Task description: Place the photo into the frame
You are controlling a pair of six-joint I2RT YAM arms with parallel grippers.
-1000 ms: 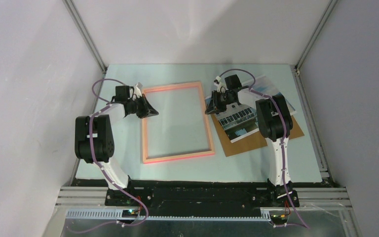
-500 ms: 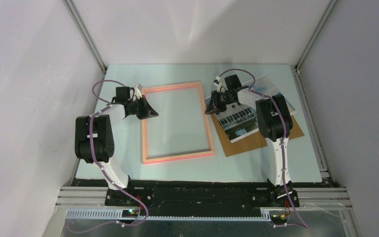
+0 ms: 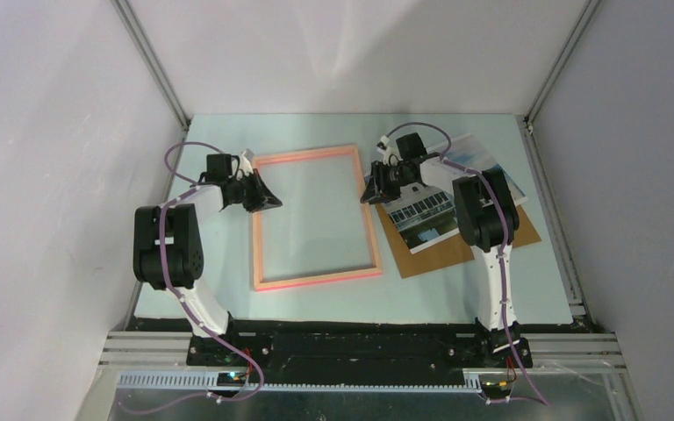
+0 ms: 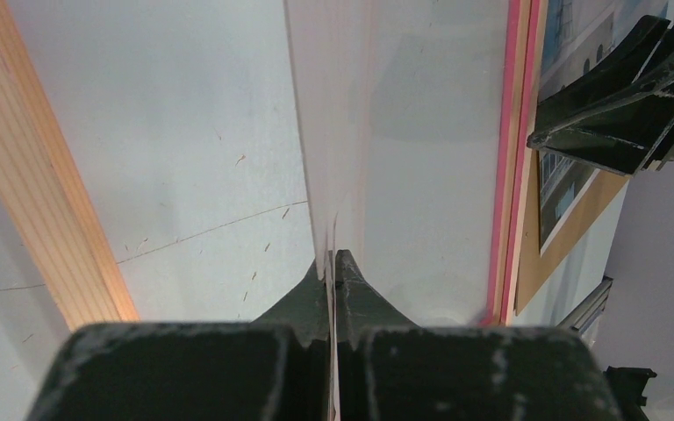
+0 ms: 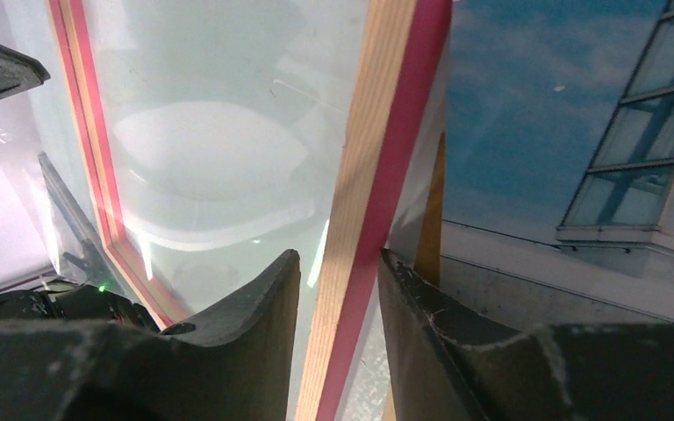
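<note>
On a pale table [image 3: 456,298], the frame [image 3: 316,278] lies flat at centre, and a brown board [image 3: 430,256] just beside its right side carries the photo [image 3: 434,215] face up. The right gripper [image 5: 338,272] has its jaws either side of the frame's right rail, though I cannot tell whether they pinch it. The left gripper [image 4: 333,259], jaws closed together, sits by the left rail.

The left arm [image 3: 167,248] and right arm [image 3: 487,215] had black joints and white links. Purple cables [image 3: 167,156] ran along them. Black fingers [image 5: 246,307] looked scuffed.
</note>
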